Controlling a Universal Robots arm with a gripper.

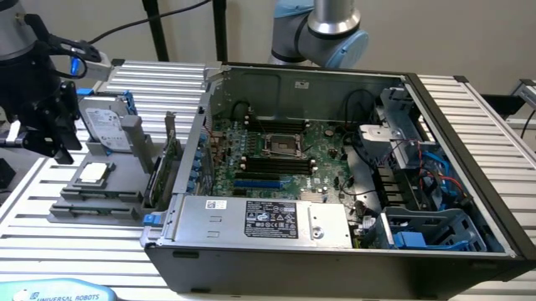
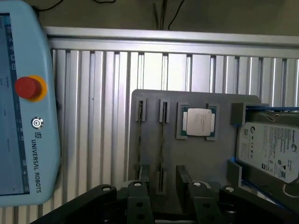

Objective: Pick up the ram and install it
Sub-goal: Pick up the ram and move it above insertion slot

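The ram looks like the thin strip standing on edge (image 2: 162,149) in a long slot of the grey fixture (image 2: 219,154); I see only its narrow edge. A second slot (image 2: 140,140) runs parallel beside it. My black gripper (image 1: 55,149) hangs over the fixture (image 1: 63,213) at the exterior view's left, well away from the open computer case (image 1: 352,257). In the wrist view the gripper (image 2: 164,198) stands open with nothing between its fingers, right by the end of the slots. The motherboard's black memory slots (image 1: 277,165) lie inside the case.
The fixture also holds a square silver processor (image 2: 198,122) and a hard drive (image 2: 268,149). A green card with a metal bracket (image 1: 170,157) stands between the fixture and the case. A teach pendant (image 2: 25,107) lies on the slatted table beside the fixture.
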